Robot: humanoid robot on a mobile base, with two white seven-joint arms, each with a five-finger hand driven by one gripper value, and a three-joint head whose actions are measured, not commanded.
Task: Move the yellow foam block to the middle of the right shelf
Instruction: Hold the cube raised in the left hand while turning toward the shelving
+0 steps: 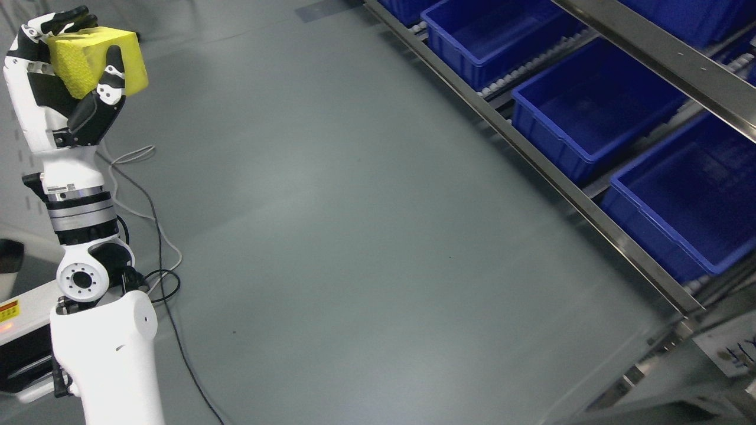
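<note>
Left hand (65, 71) raised at upper left of the head view, palm up, fingers (109, 74) curled round the yellow foam block (97, 59) and gripping it. Thumb pressed against the block's near face, other black fingertips hooked over its far top edge. Block held clear of everything, well above the floor (331, 206), tilted slightly, one corner jutting right past the thumb. White forearm (109, 354) rising from the bottom left edge, wrist joint stacked beneath the hand. Thin cables (159, 236) trailing on the floor just right of the arm, looping near the elbow. Beyond that, wide bare grey floor across the middle of the view, open from the arm all the way to the shelf. Shelf rail (561, 183) running diagonally from top centre to lower right, metal edge facing the open floor. Behind the rail, blue bins (590, 112) in a row on rollers, side by side, open-topped. Second metal rail (667, 53) crossing above them at upper right. Block and shelf well apart. Right hand out of view.
</note>
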